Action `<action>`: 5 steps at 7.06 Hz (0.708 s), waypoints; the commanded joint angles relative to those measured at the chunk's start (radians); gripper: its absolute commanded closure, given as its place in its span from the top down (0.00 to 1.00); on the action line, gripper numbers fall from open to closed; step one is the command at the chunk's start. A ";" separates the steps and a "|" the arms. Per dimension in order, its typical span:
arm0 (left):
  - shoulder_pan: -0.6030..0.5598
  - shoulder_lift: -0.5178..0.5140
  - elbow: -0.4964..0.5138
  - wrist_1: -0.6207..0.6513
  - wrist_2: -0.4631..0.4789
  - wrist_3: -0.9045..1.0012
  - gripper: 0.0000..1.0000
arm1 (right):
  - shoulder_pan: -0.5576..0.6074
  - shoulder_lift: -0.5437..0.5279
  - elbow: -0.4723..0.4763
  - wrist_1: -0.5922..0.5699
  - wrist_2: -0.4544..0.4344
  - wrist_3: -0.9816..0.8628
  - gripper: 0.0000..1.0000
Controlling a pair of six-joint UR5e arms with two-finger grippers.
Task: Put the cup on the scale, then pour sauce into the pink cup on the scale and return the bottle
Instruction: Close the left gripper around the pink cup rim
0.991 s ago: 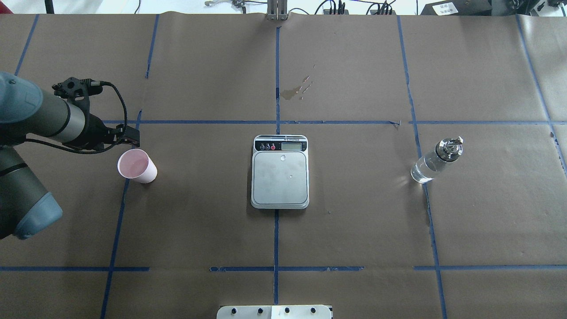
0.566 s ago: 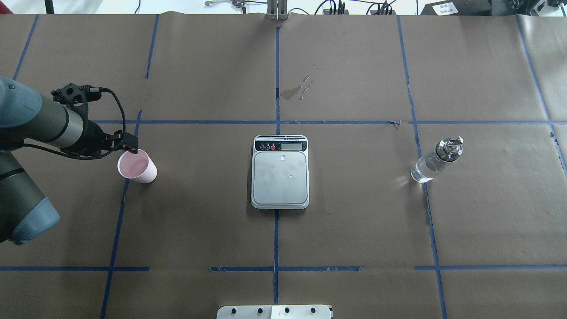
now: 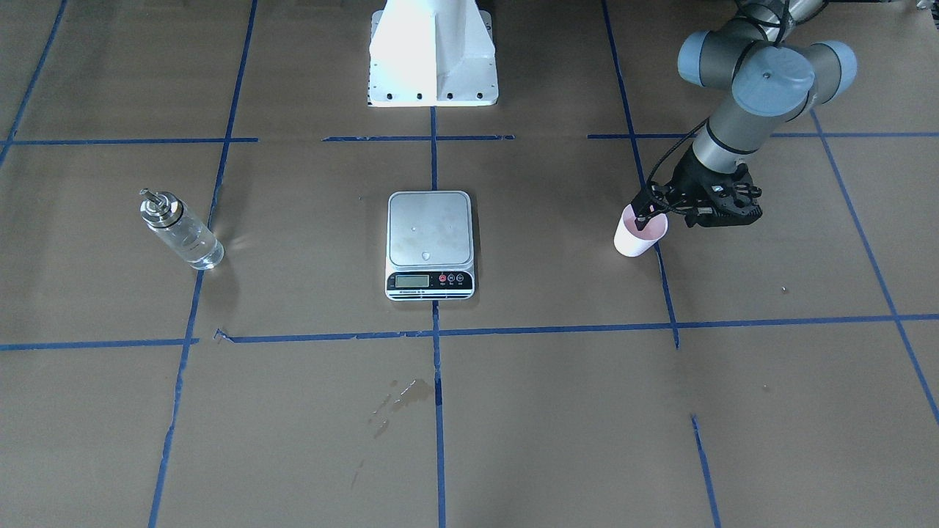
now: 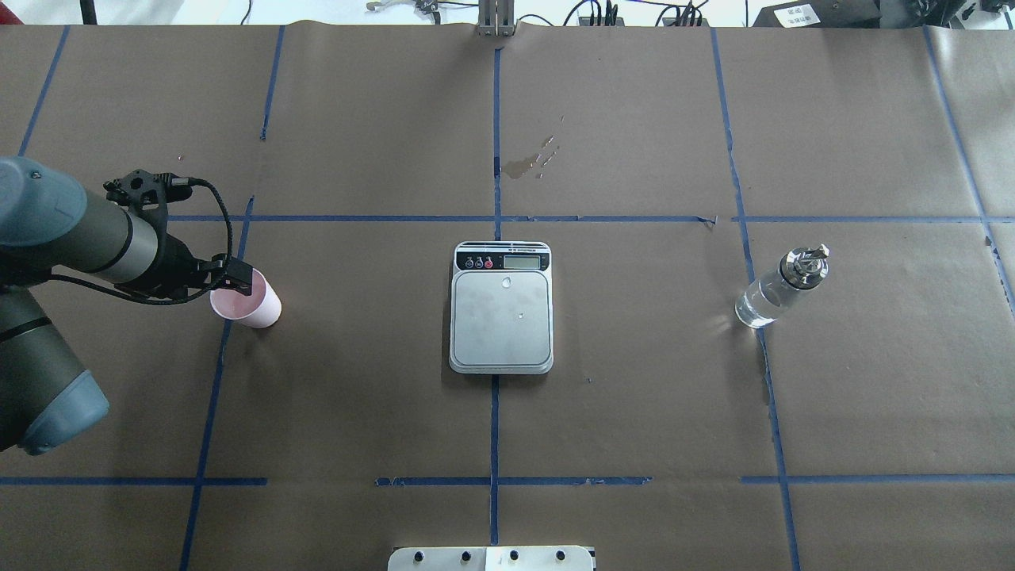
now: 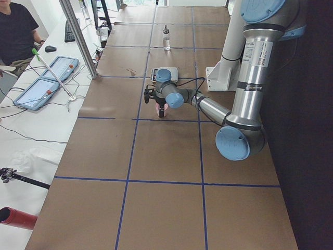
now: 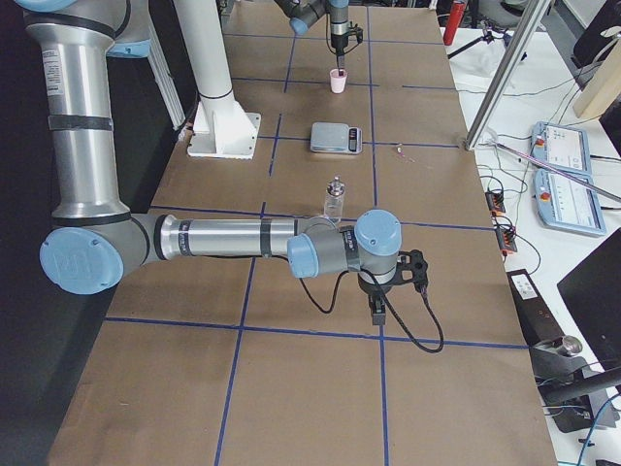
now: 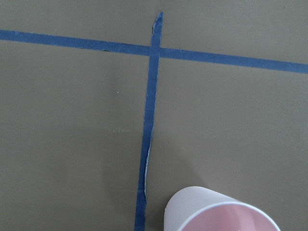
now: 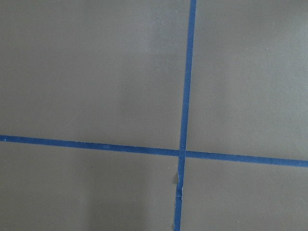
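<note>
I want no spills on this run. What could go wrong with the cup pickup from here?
1. The left gripper sits at one edge of the pink cup, not over its middle; closing the jaws there might dent or tip the light cup.
2. The cup stands well apart from the scale, so a weak rim pinch could let it slip during the carry.

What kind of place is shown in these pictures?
Probably a robotics lab: a brown paper table marked with a blue tape grid, a left arm and right arm, and teach pendants on a side bench.
</note>
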 commanded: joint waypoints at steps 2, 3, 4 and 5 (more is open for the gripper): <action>0.007 0.001 0.001 -0.001 -0.002 -0.002 0.44 | 0.000 0.002 0.003 0.000 0.003 0.001 1.00; 0.016 0.001 0.001 -0.001 -0.002 -0.003 0.44 | 0.002 0.002 0.003 0.000 0.003 0.001 1.00; 0.021 0.001 0.003 -0.001 -0.002 -0.005 0.40 | 0.000 0.002 0.001 0.000 0.003 0.001 1.00; 0.024 0.001 0.003 0.000 -0.001 -0.011 0.06 | 0.002 0.002 0.003 0.000 0.004 0.001 1.00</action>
